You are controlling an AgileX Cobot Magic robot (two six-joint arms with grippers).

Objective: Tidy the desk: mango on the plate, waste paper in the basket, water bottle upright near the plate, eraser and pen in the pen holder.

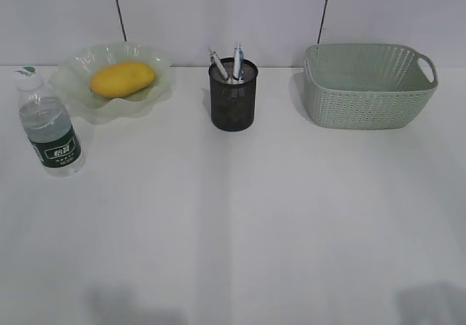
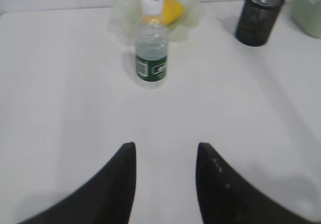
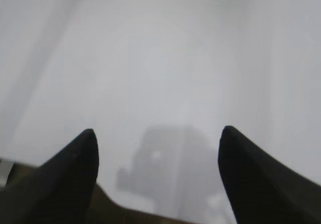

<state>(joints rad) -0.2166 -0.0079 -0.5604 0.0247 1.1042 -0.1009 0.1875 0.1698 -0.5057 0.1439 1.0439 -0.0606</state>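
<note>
Now mango (image 1: pixel 123 79) on plate (image 1: pixel 149 95); pens (image 1: pixel 227 64) in holder (image 1: pixel 233 106).

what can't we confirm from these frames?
- Waste paper: not visible; the basket wall hides its floor in the exterior view, and the right wrist view cuts the basket at the top edge.
- Eraser: the pen holder mesh hides its contents; only pen tops show.
- Water bottle label text: too small and blurred in every view.
- Arms: outside the exterior view; only each wrist view shows the left pincer and right pincer, both open and empty.
</note>
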